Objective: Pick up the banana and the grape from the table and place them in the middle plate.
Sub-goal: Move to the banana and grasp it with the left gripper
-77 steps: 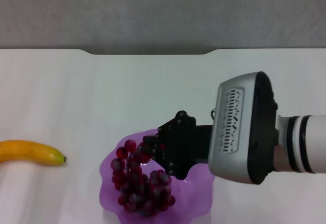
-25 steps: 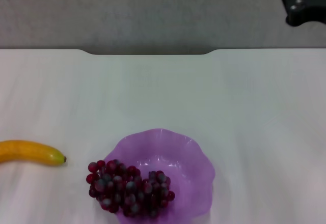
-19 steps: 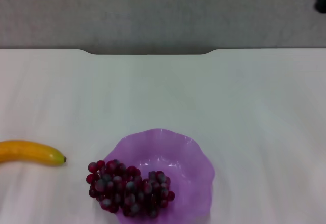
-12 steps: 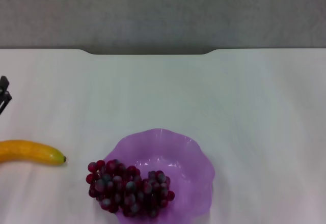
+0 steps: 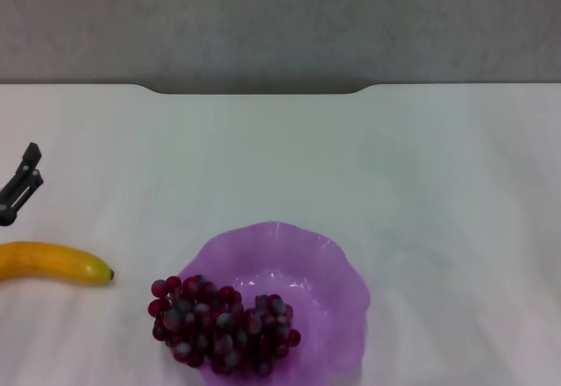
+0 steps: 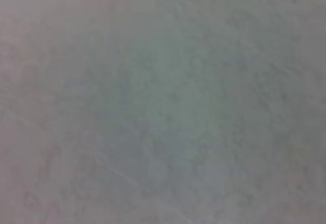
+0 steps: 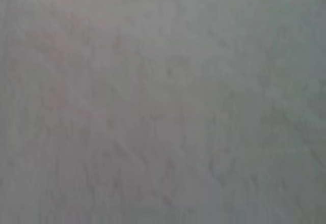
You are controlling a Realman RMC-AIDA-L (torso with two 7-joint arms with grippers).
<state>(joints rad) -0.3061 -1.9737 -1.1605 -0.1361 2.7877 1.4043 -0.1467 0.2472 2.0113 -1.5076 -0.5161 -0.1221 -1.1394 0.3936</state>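
Note:
The yellow banana (image 5: 53, 263) lies on the white table (image 5: 351, 158) at the left edge of the head view, dark tip pointing right. The bunch of dark red grapes (image 5: 219, 325) rests in the near left part of the purple scalloped plate (image 5: 324, 272), spilling over its rim. My left gripper (image 5: 19, 190) pokes in from the left edge, just beyond and above the banana, apart from it. Only one dark fingertip shows. My right gripper is out of view. Both wrist views show only a blank grey surface.
The table's far edge has a shallow notch (image 5: 254, 90) in the middle, with a grey wall behind it.
The right arm let go of the grapes in the plate, rose and left the view at the upper right. The left gripper has come in from the left edge toward the banana.

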